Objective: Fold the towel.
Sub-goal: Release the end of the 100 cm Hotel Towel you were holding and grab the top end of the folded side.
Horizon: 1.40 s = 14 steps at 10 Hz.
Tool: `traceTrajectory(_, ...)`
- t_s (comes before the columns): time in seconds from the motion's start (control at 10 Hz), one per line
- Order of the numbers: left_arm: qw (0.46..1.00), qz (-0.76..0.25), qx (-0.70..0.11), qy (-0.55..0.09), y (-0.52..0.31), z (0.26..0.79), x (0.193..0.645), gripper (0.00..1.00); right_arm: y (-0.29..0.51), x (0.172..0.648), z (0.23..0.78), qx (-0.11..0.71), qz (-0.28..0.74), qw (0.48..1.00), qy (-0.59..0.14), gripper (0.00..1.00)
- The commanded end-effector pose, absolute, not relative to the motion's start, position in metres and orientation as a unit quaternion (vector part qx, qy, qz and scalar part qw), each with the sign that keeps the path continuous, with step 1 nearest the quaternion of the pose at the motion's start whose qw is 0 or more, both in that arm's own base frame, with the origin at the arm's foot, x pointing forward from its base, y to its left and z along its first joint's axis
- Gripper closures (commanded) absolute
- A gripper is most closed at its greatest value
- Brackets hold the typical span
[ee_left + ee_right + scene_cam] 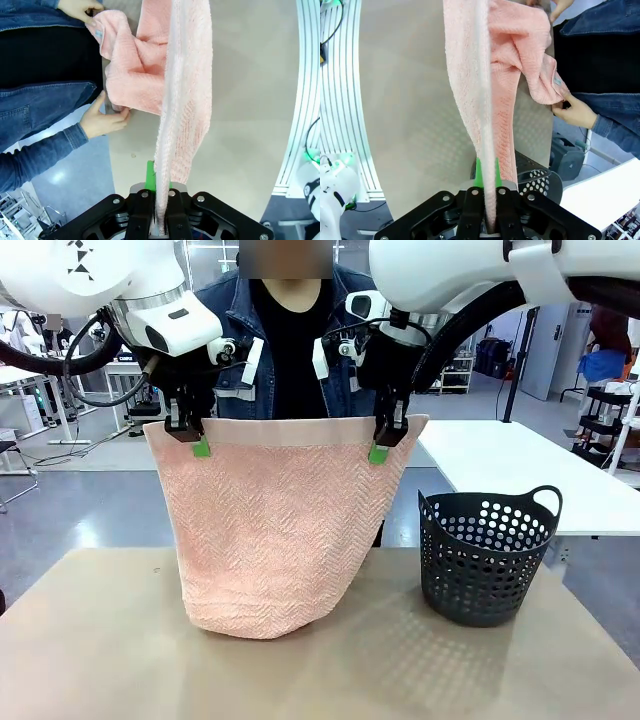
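Downturned left gripper (201, 447) and right gripper (378, 452) pinch the towel (270, 540), seemingly taut.

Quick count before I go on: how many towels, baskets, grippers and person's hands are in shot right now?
towel: 1
dark basket: 1
grippers: 2, left gripper and right gripper, each shut on the towel's top edge
person's hands: 2, both on the towel
Total: 6

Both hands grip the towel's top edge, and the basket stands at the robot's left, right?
No. The basket stands at the robot's right, as the front view shows. The left hand and right hand do grip the towel by its top edge.
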<state>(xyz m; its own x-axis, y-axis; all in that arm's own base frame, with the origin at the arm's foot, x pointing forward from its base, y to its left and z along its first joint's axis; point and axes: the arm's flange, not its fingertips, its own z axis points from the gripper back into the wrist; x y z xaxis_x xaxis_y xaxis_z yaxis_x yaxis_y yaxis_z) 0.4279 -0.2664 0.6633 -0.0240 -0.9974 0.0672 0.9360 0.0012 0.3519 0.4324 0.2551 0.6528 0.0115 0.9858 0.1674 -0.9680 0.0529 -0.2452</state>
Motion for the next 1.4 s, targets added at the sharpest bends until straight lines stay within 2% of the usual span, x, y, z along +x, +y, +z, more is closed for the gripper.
traceTrajectory(0.0, 0.69, -0.7, 0.104, -0.15, -0.2663, 0.6657, 0.4293, 1.0, 0.2545, 0.4335, 0.6534, -0.035, 0.688, 0.71, -0.146, 1.0)
traceTrajectory(1.3, 0.69, -0.7, 0.104, -0.15, -0.2663, 0.6657, 0.4293, 1.0, 0.2545, 0.4335, 0.6534, -0.035, 0.688, 0.71, -0.146, 1.0)
